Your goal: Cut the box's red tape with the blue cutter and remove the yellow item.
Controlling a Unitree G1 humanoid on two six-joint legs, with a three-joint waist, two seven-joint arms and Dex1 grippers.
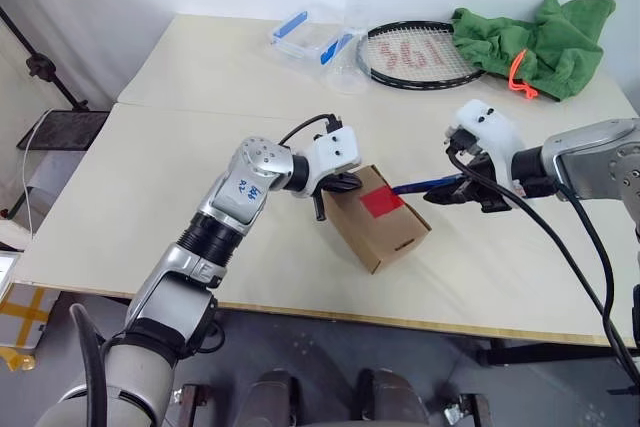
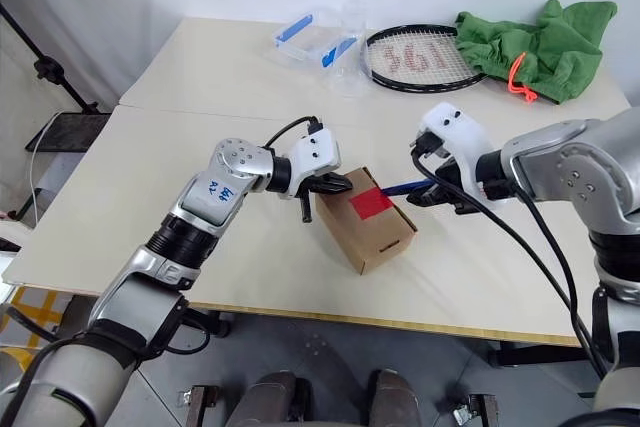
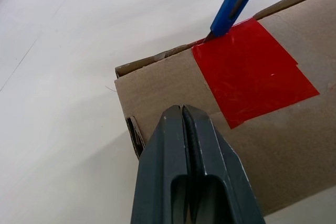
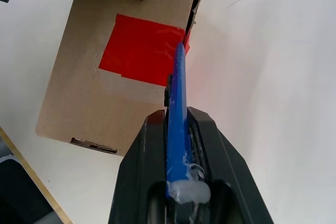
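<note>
The brown cardboard box (image 1: pixel 385 232) lies on the table with its flaps down, and the red tape (image 1: pixel 381 202) runs across its top seam. My left gripper (image 3: pixel 184 116) is shut with nothing in it, its tips resting on the box's top near the left edge. My right gripper (image 4: pixel 176 119) is shut on the blue cutter (image 4: pixel 178 82). The cutter's dark tip touches the tape's edge at the seam on the box's far side (image 3: pixel 210 35). The yellow item is off the table's front-left corner.
At the table's far side are a clear container with blue clips (image 1: pixel 305 37), a clear cup (image 1: pixel 352 52), a racket (image 1: pixel 420 55) and a green cloth (image 1: pixel 535 42). The table's front edge (image 1: pixel 330 315) runs close below the box.
</note>
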